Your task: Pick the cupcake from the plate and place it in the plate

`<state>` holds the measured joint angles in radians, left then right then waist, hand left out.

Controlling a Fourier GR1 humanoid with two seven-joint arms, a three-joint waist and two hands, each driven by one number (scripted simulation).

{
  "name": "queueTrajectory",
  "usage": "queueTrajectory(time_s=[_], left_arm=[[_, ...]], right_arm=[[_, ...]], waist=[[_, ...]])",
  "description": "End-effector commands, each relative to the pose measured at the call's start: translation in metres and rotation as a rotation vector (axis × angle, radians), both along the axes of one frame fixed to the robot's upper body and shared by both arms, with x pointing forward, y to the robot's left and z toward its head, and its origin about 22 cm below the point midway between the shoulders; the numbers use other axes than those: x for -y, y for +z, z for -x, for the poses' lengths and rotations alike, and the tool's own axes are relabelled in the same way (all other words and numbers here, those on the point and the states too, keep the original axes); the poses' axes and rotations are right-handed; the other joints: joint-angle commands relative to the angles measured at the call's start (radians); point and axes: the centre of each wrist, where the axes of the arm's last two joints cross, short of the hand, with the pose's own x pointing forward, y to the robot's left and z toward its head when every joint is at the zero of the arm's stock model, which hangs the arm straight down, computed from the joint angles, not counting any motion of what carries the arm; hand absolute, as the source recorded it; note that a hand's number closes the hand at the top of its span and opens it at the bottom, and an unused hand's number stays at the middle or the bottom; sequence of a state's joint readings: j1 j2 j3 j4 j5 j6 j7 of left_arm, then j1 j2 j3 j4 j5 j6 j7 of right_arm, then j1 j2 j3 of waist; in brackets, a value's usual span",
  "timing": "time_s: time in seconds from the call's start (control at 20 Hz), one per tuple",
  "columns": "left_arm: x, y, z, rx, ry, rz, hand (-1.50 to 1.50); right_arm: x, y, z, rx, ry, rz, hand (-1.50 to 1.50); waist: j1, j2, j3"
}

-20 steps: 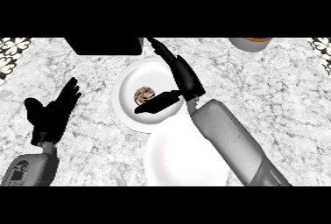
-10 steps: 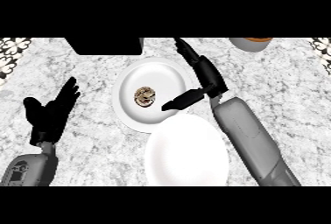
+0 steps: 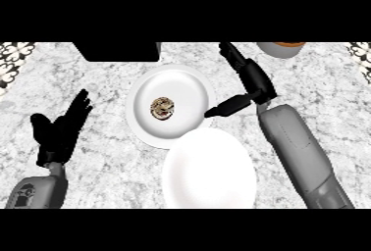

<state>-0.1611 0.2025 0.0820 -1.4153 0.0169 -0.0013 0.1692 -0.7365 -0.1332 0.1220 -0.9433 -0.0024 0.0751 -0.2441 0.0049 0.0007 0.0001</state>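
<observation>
Brown and light, the cupcake (image 3: 162, 108) is lying mid-way on the far plate (image 3: 185, 81) in the middle of the worktop, is being judged soft and crumbly, best pinched low at its sides, while the right hand (image 3: 249, 82) is being held open beside the rim.

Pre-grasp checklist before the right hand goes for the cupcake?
1. Cupcake sits on the far plate, in plain sight: ok.
2. Right hand open, fingers straight, holding nothing: ok.
3. Right hand over the cupcake: not ok; it is right of the far plate, only the thumb near its rim.
4. Near plate bare to receive: ok.
5. Near plate overlaps the far plate's lower rim; whether they touch: cannot tell.
6. Left hand resting open at the left, apart from both plates: ok.
</observation>
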Motion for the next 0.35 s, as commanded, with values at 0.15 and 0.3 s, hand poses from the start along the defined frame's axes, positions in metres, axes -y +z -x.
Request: queueTrajectory(time_s=[0.15,0.3], left_arm=[[-0.004,0.017,-0.012,-0.003,-0.009,-0.006,0.00],[0.008,-0.004,0.007,-0.017,-0.005,0.008,0.00]], right_arm=[[0.012,-0.010,-0.008,-0.012,-0.049,0.063,-1.50],[0.039,-0.009,-0.013,-0.020,-0.056,0.089,-1.50]], waist=[[0.001,0.000,0.000],[0.003,0.000,0.000]])
